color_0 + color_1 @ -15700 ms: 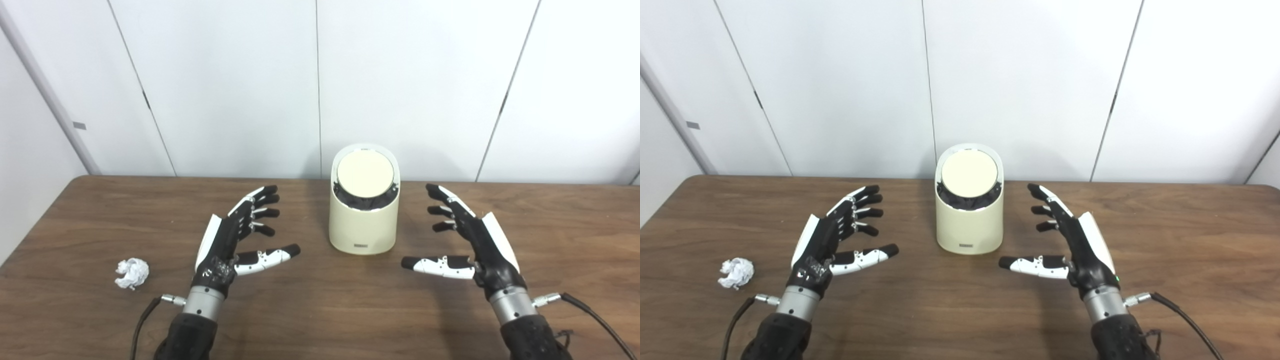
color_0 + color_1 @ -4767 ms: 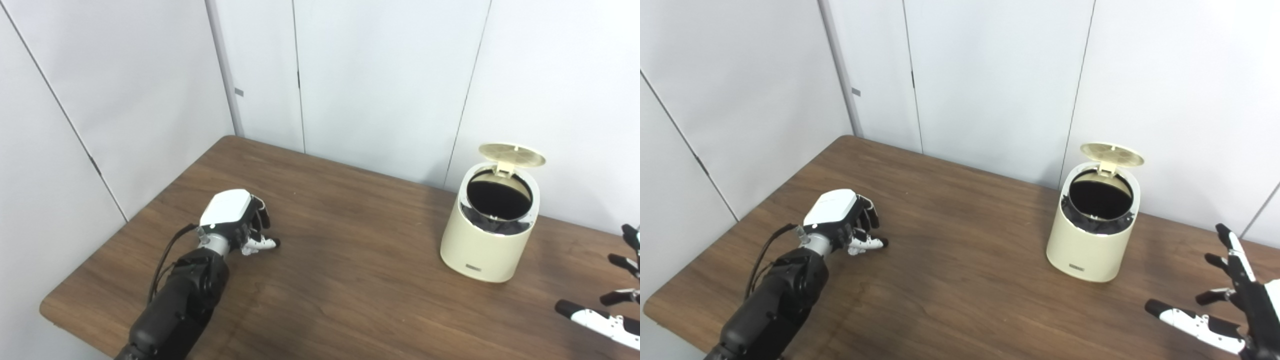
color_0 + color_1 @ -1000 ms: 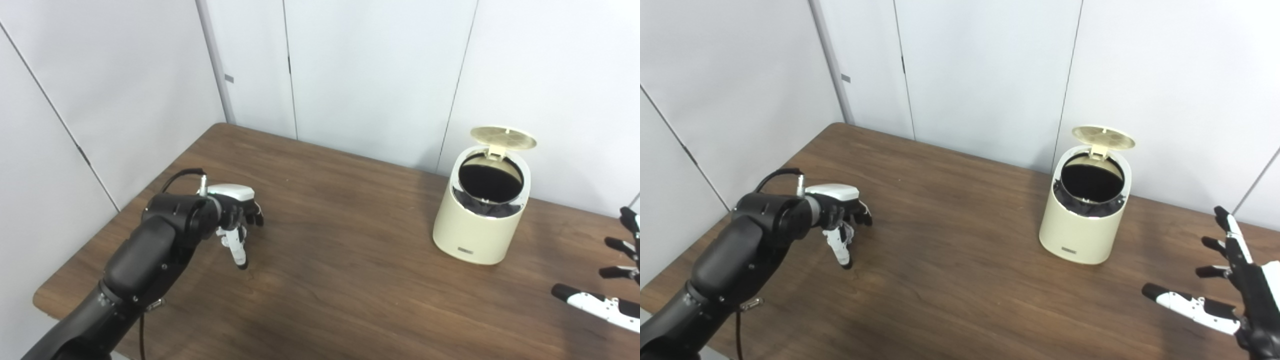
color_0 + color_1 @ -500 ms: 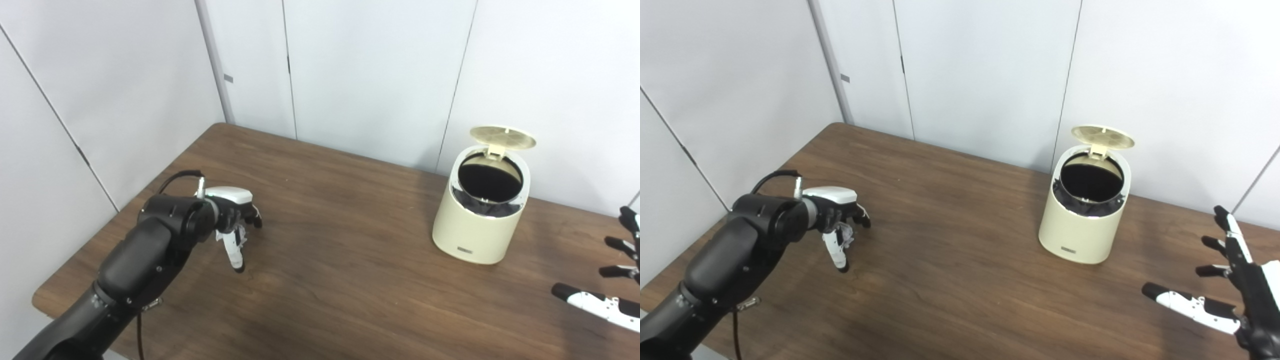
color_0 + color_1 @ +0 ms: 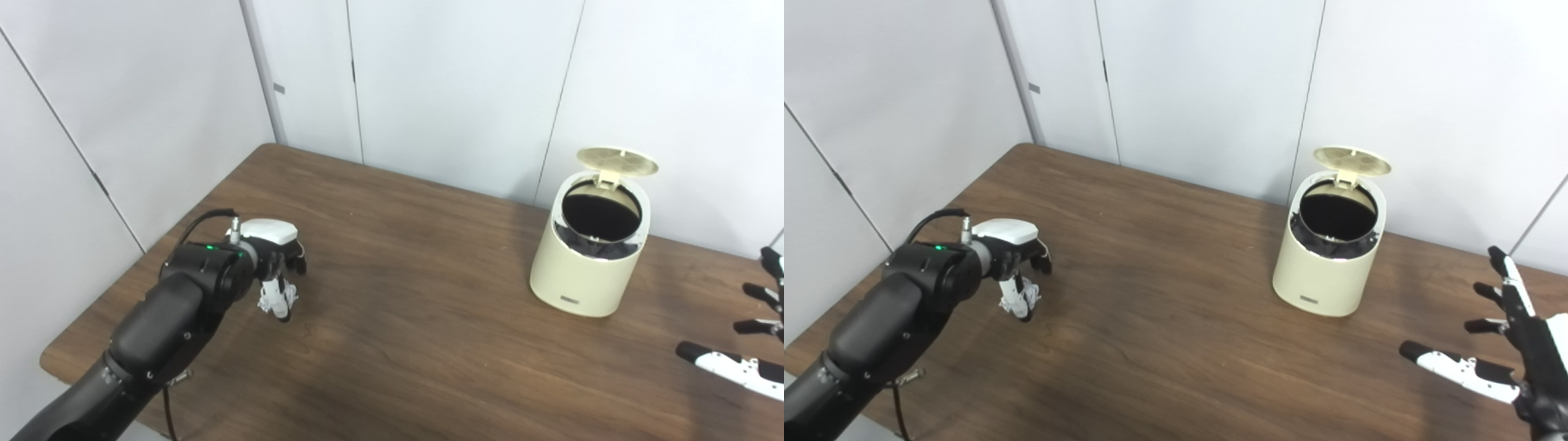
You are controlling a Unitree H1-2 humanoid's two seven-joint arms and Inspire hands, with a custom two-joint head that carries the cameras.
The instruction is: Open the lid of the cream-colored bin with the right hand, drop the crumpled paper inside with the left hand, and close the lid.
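The cream-colored bin [image 5: 585, 275] stands near the table's far edge, its round lid [image 5: 617, 160] tipped up and back, showing the dark liner inside. Far to its left, my left hand [image 5: 274, 260] hovers palm-down just above the table, fingers curled and thumb pointing down. The white crumpled paper [image 5: 1028, 299] is at the thumb, not yet pinched, only partly showing. My right hand [image 5: 1510, 364] is at the lower right, well clear of the bin, fingers spread and holding nothing.
The brown wooden table [image 5: 429, 331] ends close to the left of my left hand. White wall panels stand right behind the bin. A black cable [image 5: 199, 223] loops off the left wrist.
The left thumb has swung in under the fingers, closing in on the paper, and the hand has drawn back slightly. The view shifted a little. The right hand and bin are unchanged.
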